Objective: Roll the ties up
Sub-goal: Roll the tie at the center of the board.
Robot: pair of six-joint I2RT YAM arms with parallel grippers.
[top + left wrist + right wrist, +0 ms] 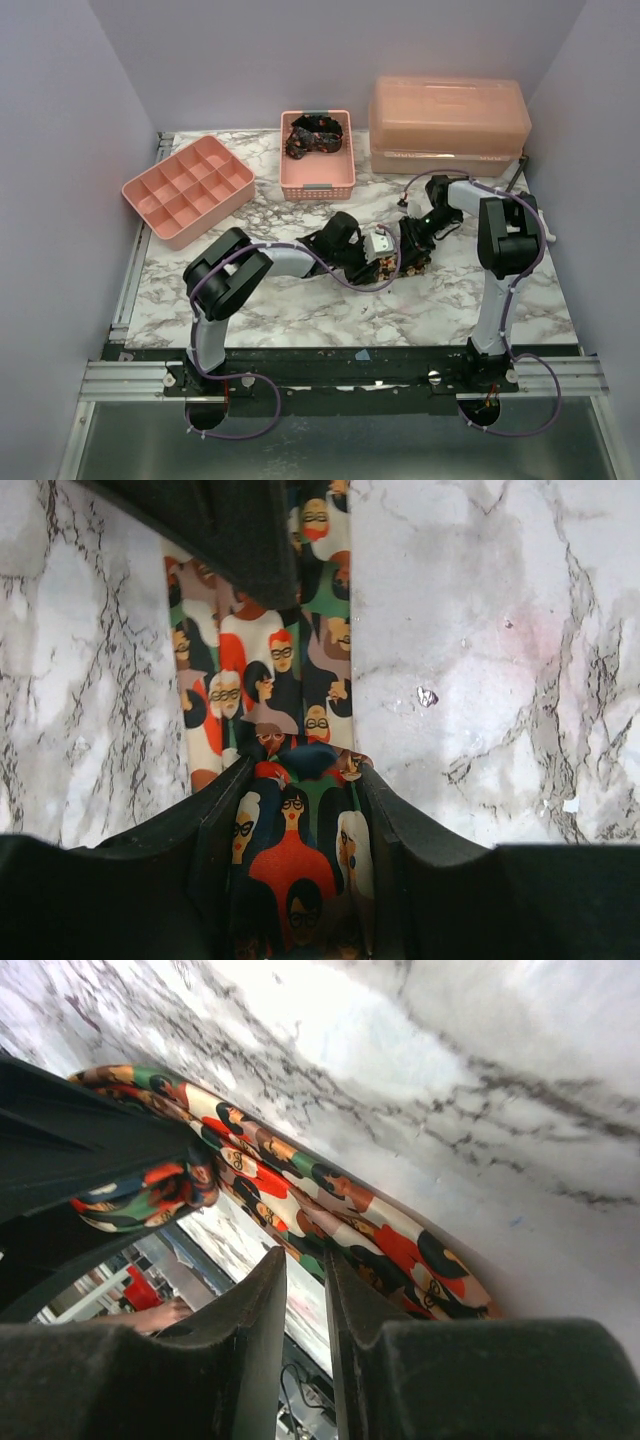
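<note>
A printed tie (260,670), covered in red, orange and green cartoon faces, lies on the marble table (300,300) between the two arms. My left gripper (305,770) is shut on it, and the fabric fills the space between both fingers. In the top view that gripper (385,262) sits mid-table beside the bunched tie (410,258). My right gripper (305,1258) stands narrowly open with nothing between its fingers. The tie (330,1200) curves past its right fingertip. A second, darker tie (314,135) lies coiled in the pink basket (318,185).
A pink compartment tray (185,190) sits at the back left. A large lidded pink box (448,120) stands at the back right. The right gripper's dark body (240,530) overhangs the tie in the left wrist view. Purple walls enclose the table.
</note>
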